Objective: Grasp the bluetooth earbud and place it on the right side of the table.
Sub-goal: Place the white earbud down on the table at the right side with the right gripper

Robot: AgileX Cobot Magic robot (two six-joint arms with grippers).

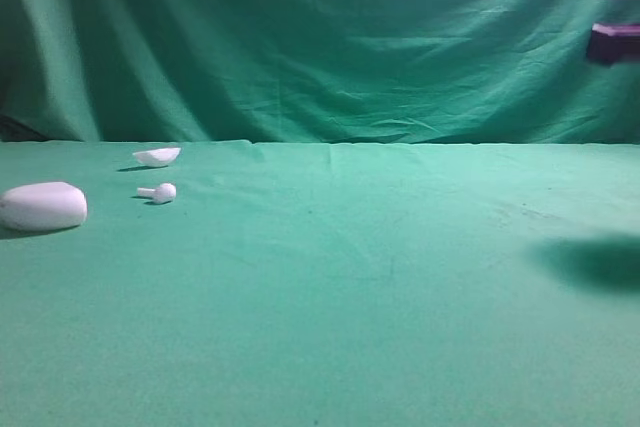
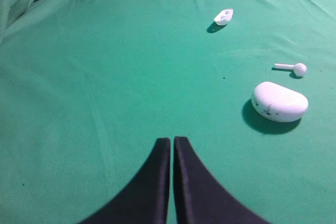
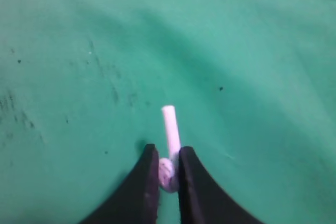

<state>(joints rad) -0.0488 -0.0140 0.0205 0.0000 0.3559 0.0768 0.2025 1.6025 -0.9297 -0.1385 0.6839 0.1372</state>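
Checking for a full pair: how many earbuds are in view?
2. One bluetooth earbud is pinched in the right gripper, stem pointing out. The twin earbud lies on the table, beside the case.

The white earbud [image 3: 169, 150] is pinched by its rounded head between dark fingers [image 3: 144, 182], stem pointing outward, held above the green tabletop [image 3: 252, 77].

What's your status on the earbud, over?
Right tool shut on the earbud, stem sticking out past the tips, above the table. Left tool shut, empty. Twin earbud and case far left; nothing in the way.
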